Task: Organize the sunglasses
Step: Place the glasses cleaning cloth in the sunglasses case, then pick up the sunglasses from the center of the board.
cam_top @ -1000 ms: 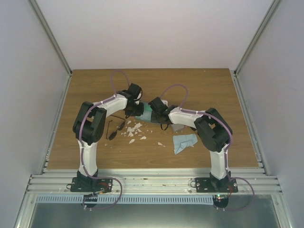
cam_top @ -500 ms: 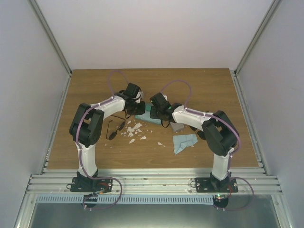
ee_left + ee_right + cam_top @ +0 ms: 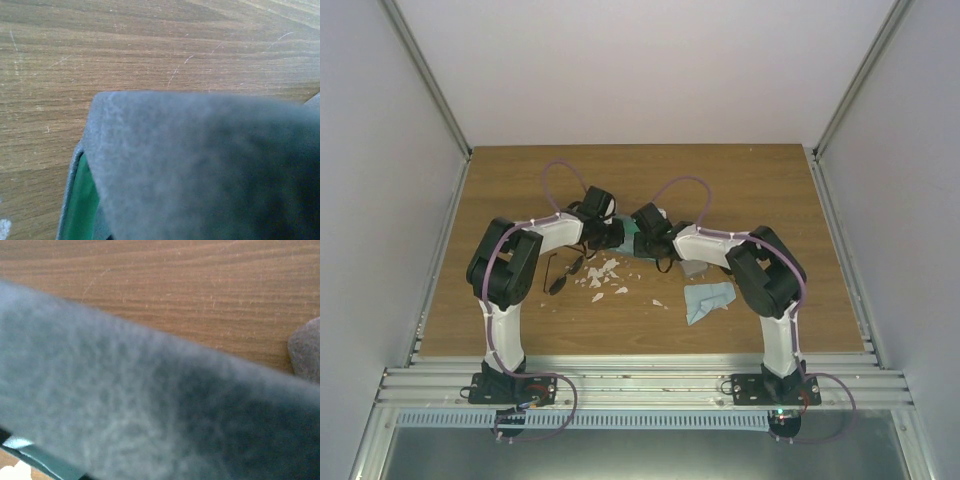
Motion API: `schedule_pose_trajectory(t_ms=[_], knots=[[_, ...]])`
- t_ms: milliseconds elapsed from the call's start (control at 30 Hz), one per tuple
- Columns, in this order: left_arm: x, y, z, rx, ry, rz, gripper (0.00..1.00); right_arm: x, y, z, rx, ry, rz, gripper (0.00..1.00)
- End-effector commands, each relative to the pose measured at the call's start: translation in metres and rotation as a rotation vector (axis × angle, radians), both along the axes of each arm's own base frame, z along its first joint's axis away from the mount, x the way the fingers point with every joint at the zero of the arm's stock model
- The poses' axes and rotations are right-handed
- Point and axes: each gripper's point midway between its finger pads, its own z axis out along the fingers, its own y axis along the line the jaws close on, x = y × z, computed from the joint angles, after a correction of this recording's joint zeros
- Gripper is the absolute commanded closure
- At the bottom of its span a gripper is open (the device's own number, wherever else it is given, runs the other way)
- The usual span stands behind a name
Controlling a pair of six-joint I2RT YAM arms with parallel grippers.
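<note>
Judging by the layout, organizing is not finished: the dark-lensed sunglasses (image 3: 565,275) lie loose on the wooden table (image 3: 750,190), just left of white scraps (image 3: 605,273) and near the left forearm, outside any case. Their lens front runs diagonally, near-left to far-right, which is their long axis; thin temples reach away toward the far side. A second pair lies mostly hidden under the right forearm. Both arms meet at an open grey case (image 3: 632,242) with green lining, whose lid fills both wrist views. The left gripper (image 3: 616,232) has its jaws together; whether they pinch the lid is hidden. The right gripper (image 3: 644,240) is partly open. A light-blue cloth (image 3: 708,298) lies apart.
</note>
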Motion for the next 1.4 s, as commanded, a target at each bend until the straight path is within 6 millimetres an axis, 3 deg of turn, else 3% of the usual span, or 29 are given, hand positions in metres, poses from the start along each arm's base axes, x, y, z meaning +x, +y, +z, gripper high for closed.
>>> schedule_pose_trajectory(t_ms=[0, 367, 567, 700, 867, 1000, 1167, 1367], knots=[[0.018, -0.002, 0.002, -0.035, -0.078, 0.065, 0.96, 0.024, -0.002, 0.007, -0.007, -0.071, -0.055, 0.82], [0.013, 0.028, -0.024, 0.071, -0.026, 0.219, 0.96, 0.026, -0.030, -0.007, -0.105, -0.088, -0.188, 0.83], [0.011, 0.036, -0.027, 0.084, -0.006, 0.268, 0.95, 0.024, -0.048, 0.007, -0.154, -0.118, -0.245, 0.82], [0.014, 0.031, -0.006, 0.058, -0.032, 0.245, 0.91, 0.025, -0.043, 0.031, -0.133, -0.141, -0.201, 0.77], [0.009, 0.030, 0.037, 0.039, -0.096, 0.197, 0.72, 0.017, -0.029, 0.067, -0.055, -0.169, -0.095, 0.67], [-0.005, 0.045, 0.075, 0.044, -0.152, 0.197, 0.59, 0.001, -0.022, 0.096, 0.023, -0.181, -0.015, 0.56], [-0.035, 0.084, 0.109, 0.035, -0.189, 0.254, 0.45, -0.023, -0.025, 0.125, 0.106, -0.209, 0.055, 0.46], [-0.080, 0.158, 0.120, 0.096, -0.215, 0.395, 0.28, -0.052, -0.037, 0.124, 0.130, -0.176, 0.105, 0.44]])
